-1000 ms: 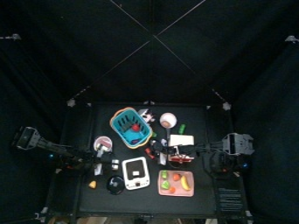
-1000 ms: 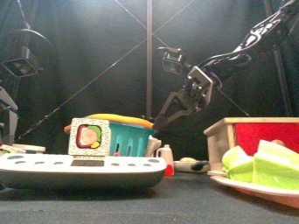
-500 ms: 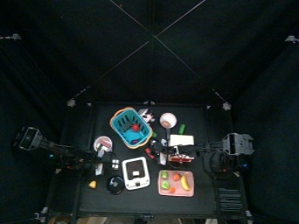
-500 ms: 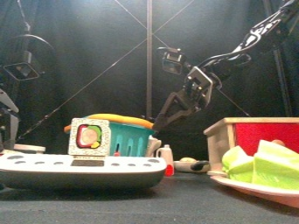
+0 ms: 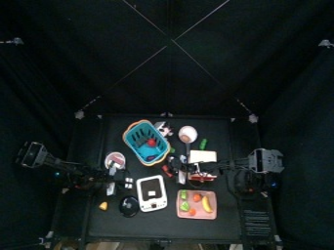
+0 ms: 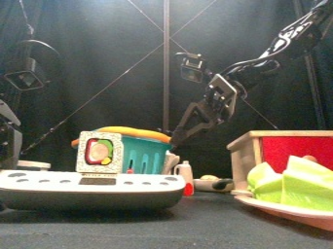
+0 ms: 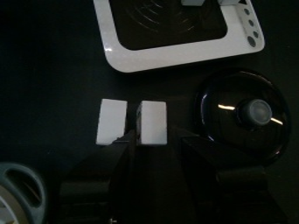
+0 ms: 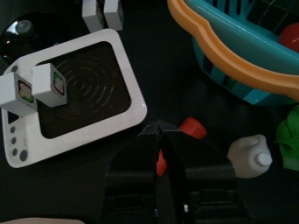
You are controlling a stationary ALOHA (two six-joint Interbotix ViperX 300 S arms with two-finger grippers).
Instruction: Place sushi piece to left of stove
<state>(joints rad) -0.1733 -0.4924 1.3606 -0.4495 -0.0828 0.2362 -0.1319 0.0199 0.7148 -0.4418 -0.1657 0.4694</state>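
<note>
White and blocky, sushi piece [image 7: 114, 122]: a low rectangular slab with matte, flat-looking pale faces, with a dark gap between it and a second slab beside it. It lies flat on the black table [image 7: 47, 52], just beside the stove [image 7: 176, 39] and not touching it, on the stove's left side in the top view. Stove: smooth white plastic, rectangular with rounded corners, with a black ringed burner patch on top and a row of small knobs along one edge. A square cube [image 6: 99, 153] stands on it, its front face printed with a red and green roll and pink centre. Near the sushi piece lies a glossy black round disc [image 7: 246, 109]. Blue basket [image 8: 239, 52] has an orange rim and curved plastic walls. Left gripper [image 7: 140, 150] sits close to the sushi piece; its jaws are parted. Right gripper [image 8: 163, 131] hangs above the table beside the stove, jaws drawn together to a point.
</note>
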